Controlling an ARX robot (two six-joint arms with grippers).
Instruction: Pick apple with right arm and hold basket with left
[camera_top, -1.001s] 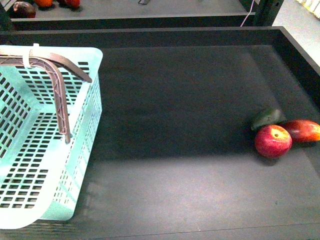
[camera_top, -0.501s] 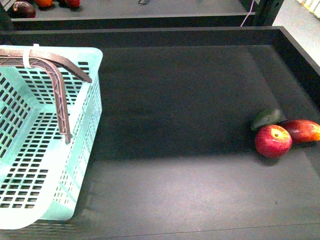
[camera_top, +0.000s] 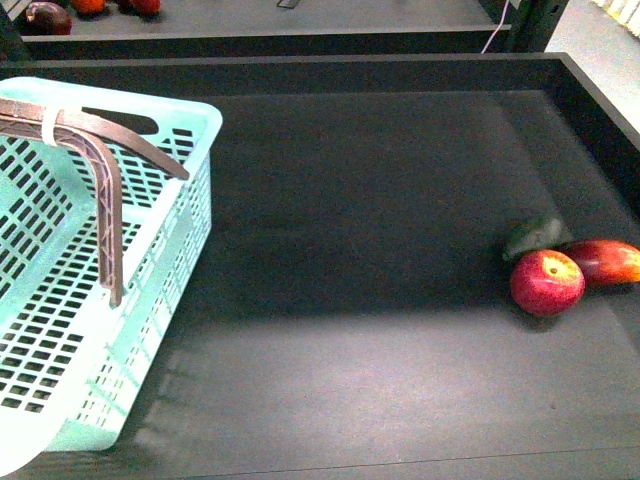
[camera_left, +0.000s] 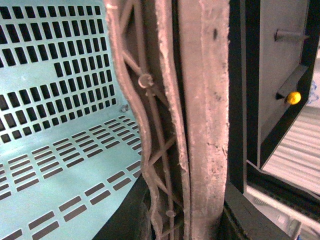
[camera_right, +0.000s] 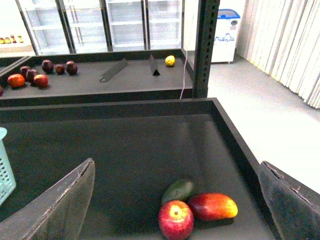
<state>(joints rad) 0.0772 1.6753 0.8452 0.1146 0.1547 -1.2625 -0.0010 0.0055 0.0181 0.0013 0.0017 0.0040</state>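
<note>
Seeing the basket (camera_top: 165, 270) along the left edge of the black tray (camera_top: 350, 200), reaching toward the near-left corner, with a slanting rim and two brown handles (camera_top: 105, 180) lying together across the open top. Viewing those handles up close from the left wrist, with a worn grey strip pressing alongside them. Seeing the left gripper (camera_left: 185, 150) clenched on the handles. Moving right, finding the apple (camera_top: 546, 282) near the right edge, dimple facing up, touching the red-orange mango (camera_top: 605, 261) and sitting just in front of the small green fruit (camera_top: 533, 236). Seeing the right gripper (camera_right: 175, 162) held back in front of the tray with fingers (camera_right: 65, 205) spread wide, released, grasping nothing, touching no fruit.
</note>
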